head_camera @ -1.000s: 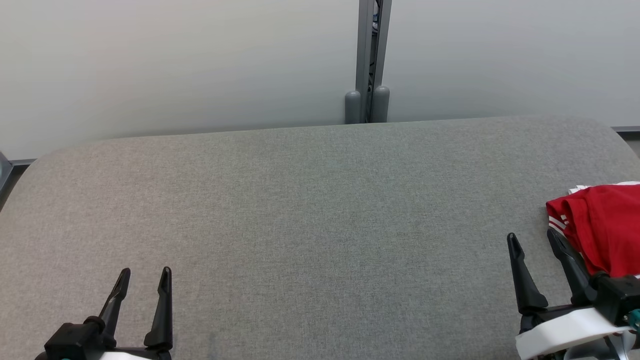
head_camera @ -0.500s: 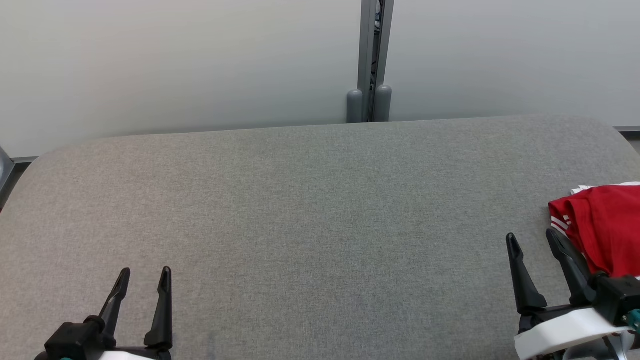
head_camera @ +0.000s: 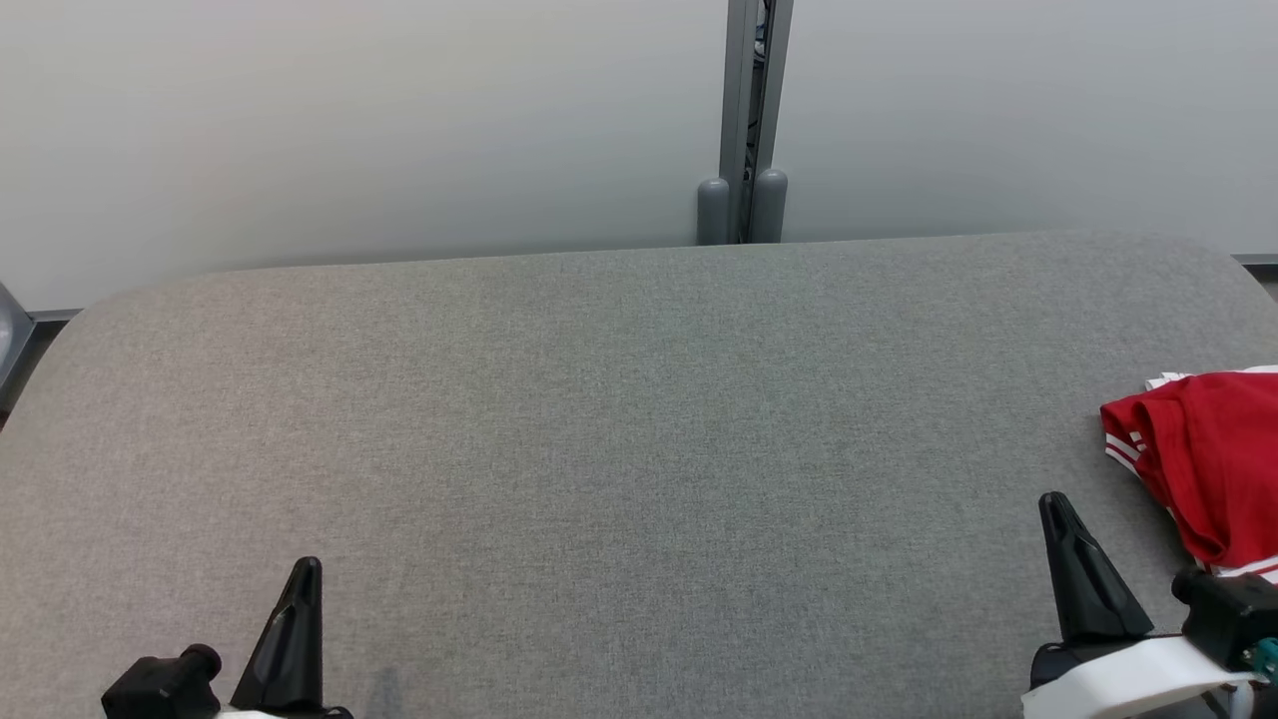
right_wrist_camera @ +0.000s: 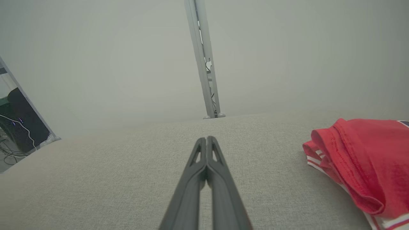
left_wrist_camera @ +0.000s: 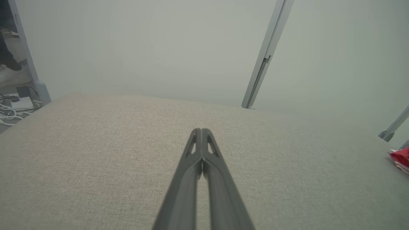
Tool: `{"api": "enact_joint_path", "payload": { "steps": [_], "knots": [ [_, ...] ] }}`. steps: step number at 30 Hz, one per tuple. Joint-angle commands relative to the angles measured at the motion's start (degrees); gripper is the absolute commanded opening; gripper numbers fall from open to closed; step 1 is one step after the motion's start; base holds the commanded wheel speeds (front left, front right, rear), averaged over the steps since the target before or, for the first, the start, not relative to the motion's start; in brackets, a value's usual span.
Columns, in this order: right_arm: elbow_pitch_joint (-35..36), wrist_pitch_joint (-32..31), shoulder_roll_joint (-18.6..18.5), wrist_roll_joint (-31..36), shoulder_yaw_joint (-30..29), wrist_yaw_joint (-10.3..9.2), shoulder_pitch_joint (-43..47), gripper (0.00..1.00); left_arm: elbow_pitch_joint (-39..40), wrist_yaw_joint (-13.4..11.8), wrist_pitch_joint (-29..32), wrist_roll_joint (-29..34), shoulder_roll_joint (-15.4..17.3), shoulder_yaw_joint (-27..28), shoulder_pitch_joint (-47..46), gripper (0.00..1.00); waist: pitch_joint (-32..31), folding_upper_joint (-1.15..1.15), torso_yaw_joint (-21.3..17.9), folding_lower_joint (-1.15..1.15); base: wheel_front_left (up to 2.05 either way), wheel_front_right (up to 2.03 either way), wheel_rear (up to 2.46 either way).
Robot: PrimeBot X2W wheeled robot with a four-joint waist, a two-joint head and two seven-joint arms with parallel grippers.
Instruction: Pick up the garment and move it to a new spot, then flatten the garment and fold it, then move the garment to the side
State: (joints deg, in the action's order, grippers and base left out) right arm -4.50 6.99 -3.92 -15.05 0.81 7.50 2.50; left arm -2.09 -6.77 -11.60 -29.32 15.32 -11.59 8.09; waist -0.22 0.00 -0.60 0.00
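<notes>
My right pincer [head_camera: 1056,504] is sitting with its two dark fingers pressed flat together, gripping nothing, just beside the garment [head_camera: 1208,454] and not touching it. The garment, red with white stripes along its lower layers, is lying at the far right edge of the padded table [head_camera: 639,419] and partly running out of the head view. It is resting in a layered bundle with one rolled hem on top, not spread flat. I am keeping the left pincer [head_camera: 303,571] well away at the near left corner, likewise closed tight on empty air, hovering low over bare grey fabric. Behind the table a pale wall panel is standing, split by a grey post [head_camera: 747,120]. Judging progress, I am leaning towards the last step being done: the cloth is lying stacked at the side, the middle of the table is bare, and both arms are parked. I cannot rule out that it is an unsorted heap, with the lifting, flattening and folding all ahead of me.
</notes>
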Motion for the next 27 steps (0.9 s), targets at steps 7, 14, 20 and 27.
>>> {"api": "enact_joint_path", "payload": {
  "steps": [7,14,20,27],
  "knots": [
    [0.89,-1.45,-0.79,-9.44,-0.65,0.0,-0.66,0.0,0.63,1.61,1.4,-7.53,-0.39,1.9,-1.31,0.0,0.02,0.0,0.04,0.0,0.0,0.0,0.0],
    [0.81,-2.45,-1.02,-16.71,-1.08,0.0,-0.53,0.0,0.28,2.89,2.61,-13.37,-1.34,3.0,-1.79,0.0,0.03,0.0,0.07,0.0,0.0,0.0,0.0],
    [0.76,-3.26,-1.18,-22.42,-1.43,0.0,-0.4,0.0,0.01,3.92,3.59,-17.97,-2.15,3.86,-2.16,0.0,0.04,0.0,0.1,0.0,0.0,0.0,0.0],
    [0.71,-4.31,-1.33,-29.47,-1.86,0.0,-0.23,0.0,-0.3,5.17,4.84,-23.69,-3.11,4.96,-2.61,0.0,0.06,0.0,0.14,0.0,0.0,0.0,0.0]
  ]
}}
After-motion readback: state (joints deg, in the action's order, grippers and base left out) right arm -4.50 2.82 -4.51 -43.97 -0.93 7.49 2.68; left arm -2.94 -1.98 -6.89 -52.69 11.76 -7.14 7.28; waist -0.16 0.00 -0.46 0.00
